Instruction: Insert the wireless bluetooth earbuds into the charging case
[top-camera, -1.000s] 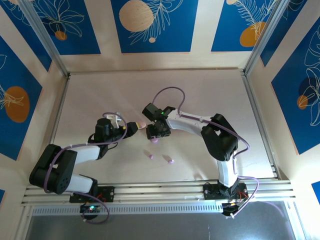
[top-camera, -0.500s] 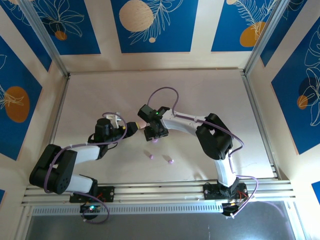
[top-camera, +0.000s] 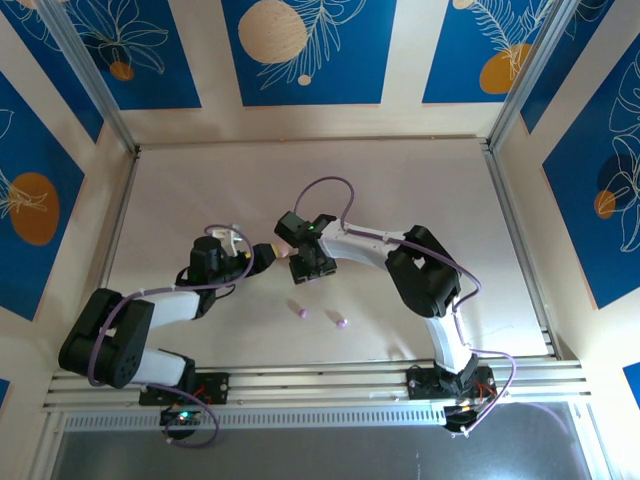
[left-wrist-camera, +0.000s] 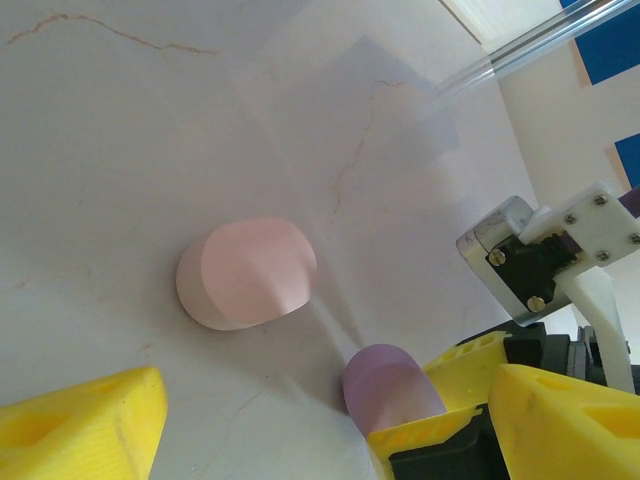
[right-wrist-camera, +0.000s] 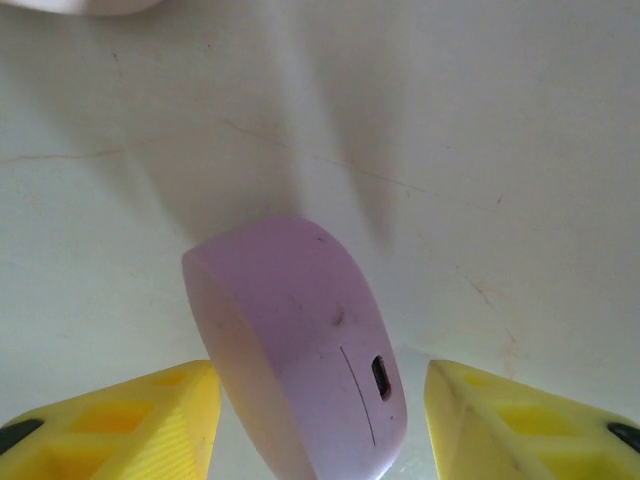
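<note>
Overhead, two light purple earbuds (top-camera: 301, 312) lie loose on the table (top-camera: 420, 180), just near of both grippers. From the left wrist, the left gripper (left-wrist-camera: 325, 435) gapes empty, with the pink case (left-wrist-camera: 247, 272) just beyond it. From the right wrist, the right gripper (right-wrist-camera: 320, 420) straddles the tilted purple case (right-wrist-camera: 300, 350) without clamping it. It should probably close squarely, so the case doesn't tip.

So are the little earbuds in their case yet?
Not yet. Nothing looks done: two purple earbuds lie loose on the table. In hand: the right claw stands open around the purple case, not squeezing it, and the left claw is open near the pink case. To do: getting the earbuds into a case.
</note>
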